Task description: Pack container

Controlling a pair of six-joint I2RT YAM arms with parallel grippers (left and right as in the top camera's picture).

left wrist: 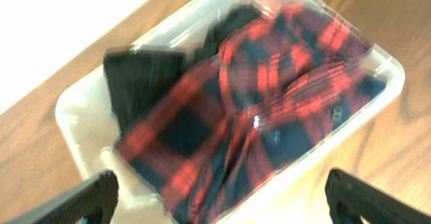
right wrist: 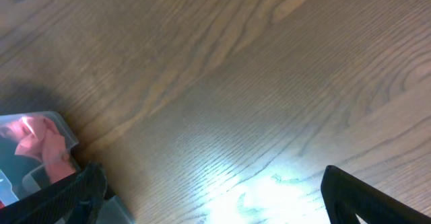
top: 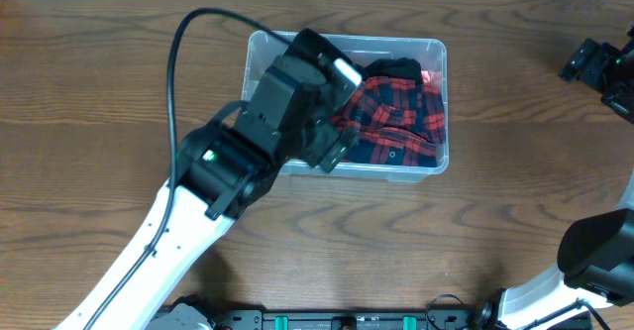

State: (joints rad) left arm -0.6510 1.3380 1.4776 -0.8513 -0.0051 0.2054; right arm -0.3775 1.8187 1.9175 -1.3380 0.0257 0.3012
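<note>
Wood-grain bench [top: 99,72] in the overhead view, with the container [top: 443,92] flat on it at upper centre, long side running left to right. Inside, a red-and-black plaid shirt [top: 396,122] lies crumpled in the right half, and a black garment [top: 391,68] lies along the far wall, touching the shirt. The left arm [top: 228,162] comes in from the bottom left and its wrist covers the container's left half. A black cable [top: 178,62] loops off the arm above the bench. The right claw [top: 580,64] is at the far right edge, well apart from the container and over bare bench; I can't tell its finger gap from this view. The left wrist view is blurred. It looks down into the container [left wrist: 397,76], which fills most of the picture. The plaid shirt [left wrist: 269,116] is bunched across the middle and right. The black garment [left wrist: 141,76] is at the left end, partly under the shirt. The left claw [left wrist: 222,200] is above the near wall, its dark fingertips [left wrist: 81,200] in the two bottom corners, spread wide apart and touching nothing visible. The right wrist view is mostly bare bench [right wrist: 236,62], with glare at bottom centre. One rounded corner of the container [right wrist: 67,140] shows at lower left, with something reddish [right wrist: 34,140] seen through the wall. The right claw [right wrist: 215,204] has its fingertips [right wrist: 67,197] in the bottom corners, wide apart over the bench; the left one is just beside that container corner.
</note>
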